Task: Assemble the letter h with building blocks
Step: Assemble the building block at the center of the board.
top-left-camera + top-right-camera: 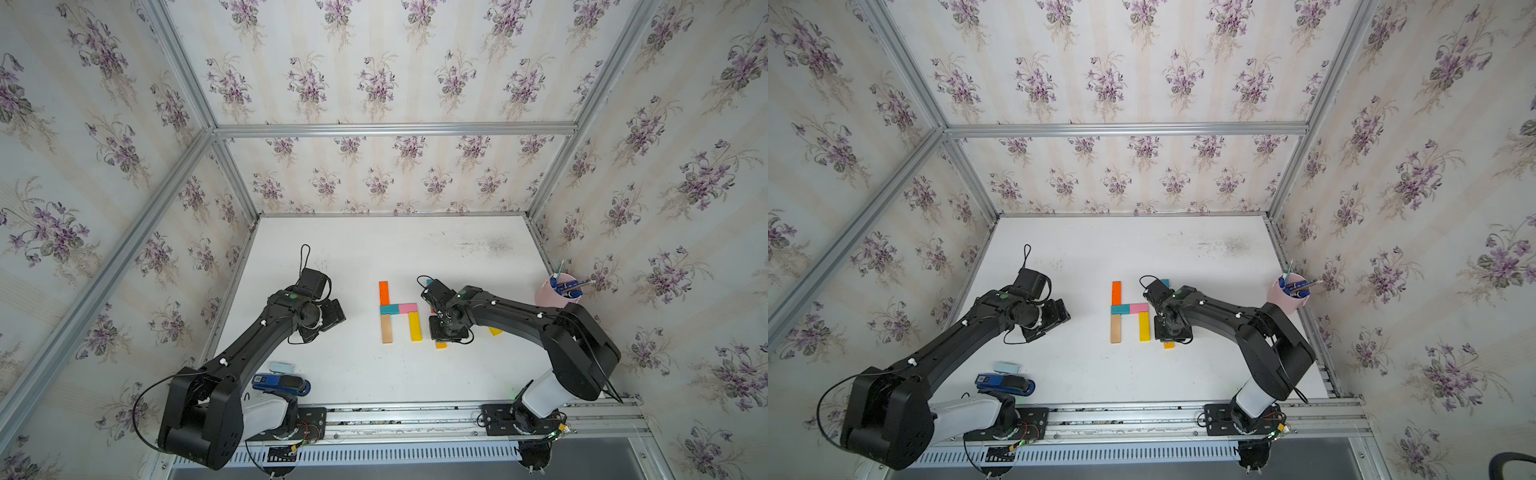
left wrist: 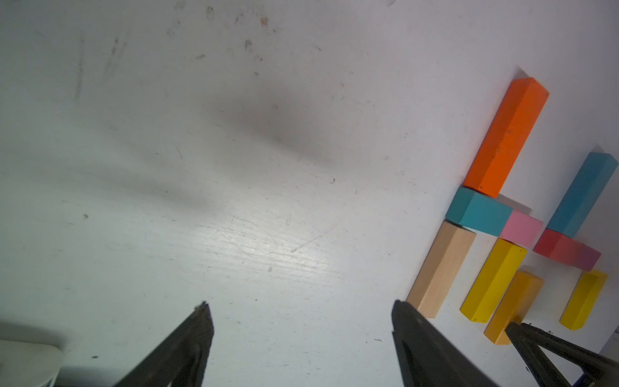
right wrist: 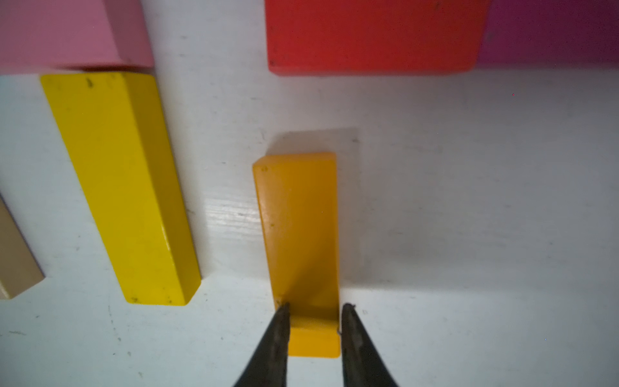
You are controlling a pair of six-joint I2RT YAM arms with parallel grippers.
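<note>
My left pincer (image 2: 300, 304) hangs wide open over bare tabletop (image 2: 234, 167), with nothing between its fingers. My right pincer (image 3: 316, 305) is drawn in narrow around the near end of an amber block (image 3: 298, 228), one fingertip at each long side. I cannot tell whether they squeeze it or only flank it. The h (image 1: 1121, 309) lies flat between my two pincers, much nearer the right one. An orange block (image 1: 383, 292) and a wood block (image 1: 386, 328) make the stem. A teal block (image 1: 388, 309) sits between them and runs on into a pink block (image 1: 408, 308) as the crossbar, and a yellow block (image 1: 414, 326) comes off the pink one as the leg. That leg lies just beside the amber block, apart from it and roughly parallel. Past the amber block's far end, across a gap of tabletop, a red block (image 3: 371, 33) and a magenta block (image 3: 549, 30) lie end to end. The left wrist view shows a long teal block (image 2: 582, 194) meeting the red one. It also shows a second yellow block (image 2: 584, 300) on the side of my right pincer away from the h.
</note>
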